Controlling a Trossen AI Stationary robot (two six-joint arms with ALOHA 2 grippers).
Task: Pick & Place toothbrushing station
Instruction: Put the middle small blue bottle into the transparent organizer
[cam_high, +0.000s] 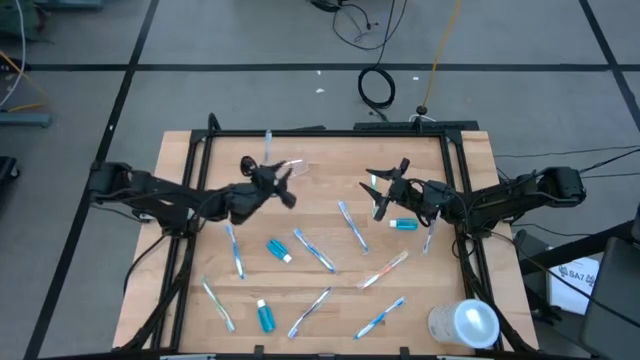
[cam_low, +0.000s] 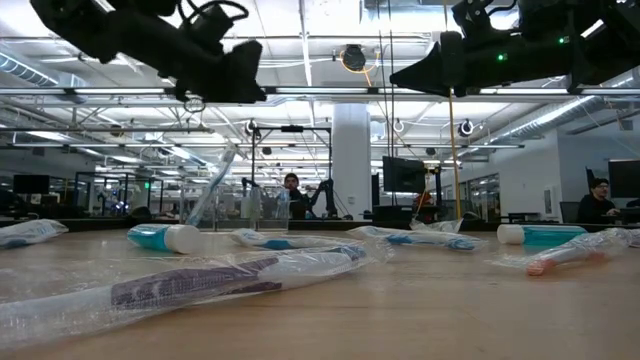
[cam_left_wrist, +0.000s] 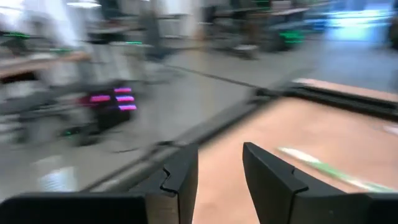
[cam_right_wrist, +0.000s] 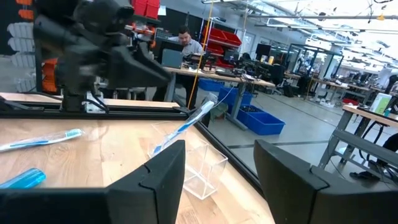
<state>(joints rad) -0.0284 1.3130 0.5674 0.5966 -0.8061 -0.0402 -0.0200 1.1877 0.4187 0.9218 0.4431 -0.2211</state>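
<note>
Clear plastic at the table's 12 o'clock edge: that's the small cup (cam_high: 283, 168), and my right wrist camera shows one blue-and-white toothbrush (cam_right_wrist: 185, 126) already leaning in it, so I'd call this task barely begun. My left gripper (cam_high: 283, 186) hangs in the air just on the 6 o'clock side of the cup, fingers parted with a narrow gap and nothing between them. My right gripper (cam_high: 383, 193) floats over toward 2 o'clock, jaws partly open and just as empty, with a toothpaste tube (cam_high: 403, 224) lying on the wood right below it at about 3 o'clock. Now the leftovers, and there are plenty. A wrapped brush (cam_high: 353, 225) sits dead centre, another (cam_high: 313, 249) just toward 6 from it, and a pinkish-tipped one (cam_high: 384, 269) toward 4 o'clock. At 8 o'clock I've got a long brush (cam_high: 235, 250), and along the 6 o'clock edge two more lie scattered (cam_high: 218, 304), (cam_high: 309, 312), (cam_high: 380, 317). A second teal tube (cam_high: 279, 250) rests near the middle, a third (cam_high: 265, 315) down at 6 o'clock. The big whitish cylinder (cam_high: 464, 324) at 5 o'clock isn't part of my job. So, my read: one brush in, everything else still loose on the wooden table (cam_high: 190, 270), both grippers free and neither committed to a pick yet.
</note>
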